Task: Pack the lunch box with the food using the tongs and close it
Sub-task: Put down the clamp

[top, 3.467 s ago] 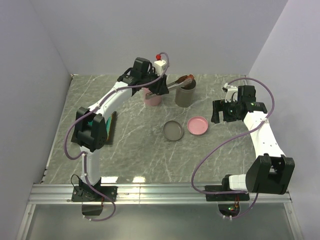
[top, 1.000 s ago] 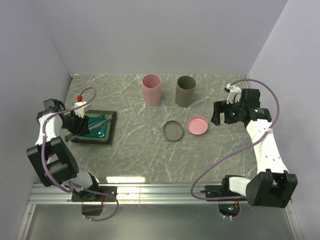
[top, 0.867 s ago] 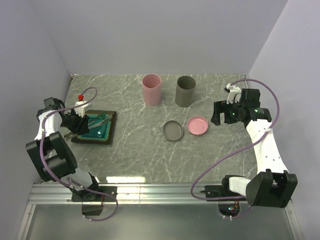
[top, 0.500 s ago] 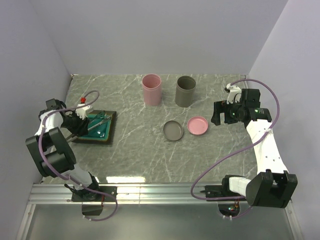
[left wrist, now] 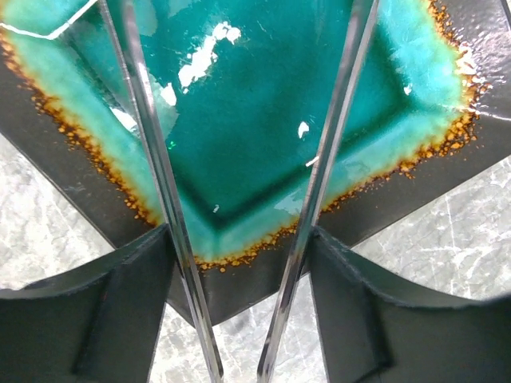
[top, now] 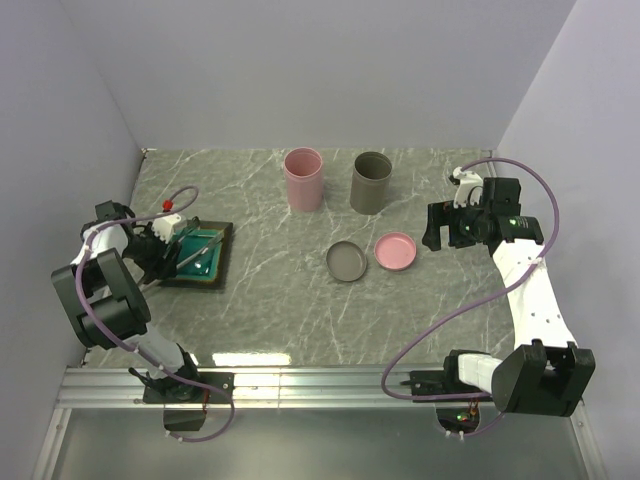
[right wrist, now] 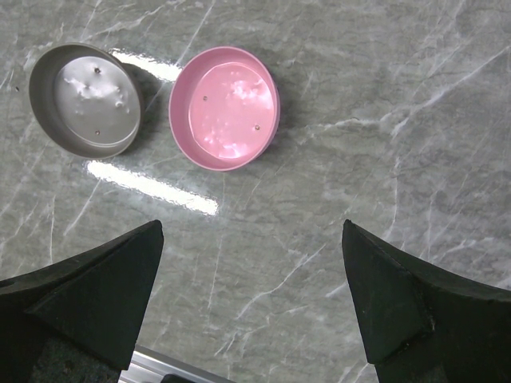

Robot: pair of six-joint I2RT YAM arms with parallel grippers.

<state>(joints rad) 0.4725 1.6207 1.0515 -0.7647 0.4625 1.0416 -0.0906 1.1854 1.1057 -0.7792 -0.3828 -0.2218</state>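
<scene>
slim shiny tongs [left wrist: 323,159], two straight arms

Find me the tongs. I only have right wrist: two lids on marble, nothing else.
Observer: The tongs lie over a teal tray, far to the robot's left.
Operator: Held?
Observer: They run between the fingers of the left gripper, one tong arm against each finger.
Operator: Where are the containers?
Observer: A pink cup and a grey cup stand upright side by side at the far side, both uncovered.
</scene>
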